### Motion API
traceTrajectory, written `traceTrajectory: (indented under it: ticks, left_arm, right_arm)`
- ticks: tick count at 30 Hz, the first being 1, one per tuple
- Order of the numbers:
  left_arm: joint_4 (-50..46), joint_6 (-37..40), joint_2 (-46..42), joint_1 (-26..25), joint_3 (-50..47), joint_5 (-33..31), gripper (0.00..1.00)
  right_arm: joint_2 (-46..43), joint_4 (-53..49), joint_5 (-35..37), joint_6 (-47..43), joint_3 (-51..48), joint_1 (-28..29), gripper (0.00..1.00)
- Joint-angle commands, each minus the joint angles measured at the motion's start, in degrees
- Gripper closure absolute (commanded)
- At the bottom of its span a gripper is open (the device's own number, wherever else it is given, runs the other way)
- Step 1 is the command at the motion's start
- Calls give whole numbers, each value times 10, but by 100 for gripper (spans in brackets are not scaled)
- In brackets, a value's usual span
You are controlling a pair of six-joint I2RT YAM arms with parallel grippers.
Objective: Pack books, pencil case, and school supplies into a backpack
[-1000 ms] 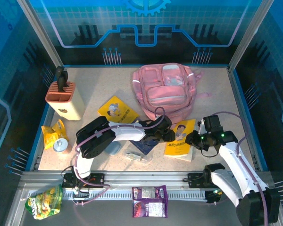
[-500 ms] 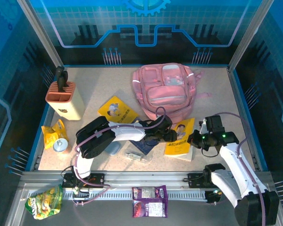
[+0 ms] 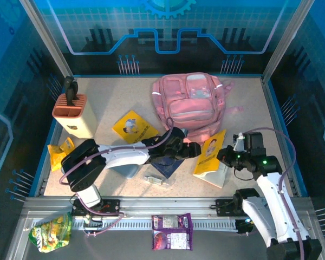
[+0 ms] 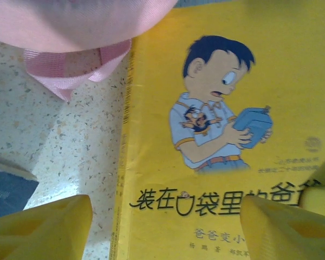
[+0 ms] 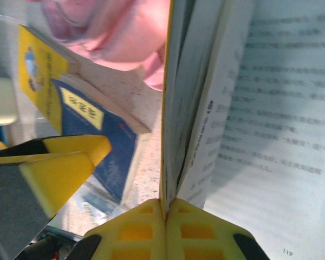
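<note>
A yellow book (image 3: 210, 154) with a cartoon boy stands tilted up on one edge below the pink backpack (image 3: 189, 105). My right gripper (image 3: 223, 157) is shut on its edge, cover and pages pinched between the pads (image 5: 167, 208). My left gripper (image 3: 192, 150) hovers open over the cover (image 4: 216, 108), its fingers (image 4: 43, 227) wide apart with nothing between them. The navy book (image 3: 165, 165) lies under the left arm, and a second yellow book (image 3: 134, 127) lies to the left. The grey-blue pencil case (image 3: 129, 170) and the small clear school supply (image 3: 156, 180) lie near the front.
A beige, orange-topped block (image 3: 73, 116) stands at the left, with a yellow snack bag (image 3: 59, 151) in front of it. Purple packets (image 3: 171, 230) and a green bag (image 3: 51, 230) lie on the front rail. Glass walls enclose the table.
My right gripper has shut on the yellow book and tipped it up off the table. My left gripper has opened, and the left arm's elbow has swung to the left.
</note>
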Motion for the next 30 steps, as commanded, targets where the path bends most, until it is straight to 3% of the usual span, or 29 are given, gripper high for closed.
traceTrajectory:
  ticks: [1,14,21,23,30]
  left_arm:
    - [61,-53,-33,9,-36,23,24]
    - [187,-144,-35,37,-99,57,15]
    - [242,-152,-47,39,-103,42,13]
    - [257,-156,-41,41,-104,43,15]
    - [298,-163,-41,48,-125,35,25]
  right_arm:
    - [-14,19,-53,14,42,-8,100]
    - [-10,38,-127,51,129,-4,100]
    - [30,217,-175,107,60,11,100]
    - [39,250,-173,100,41,14,100]
    - [60,204,-161,31,9,-7,100]
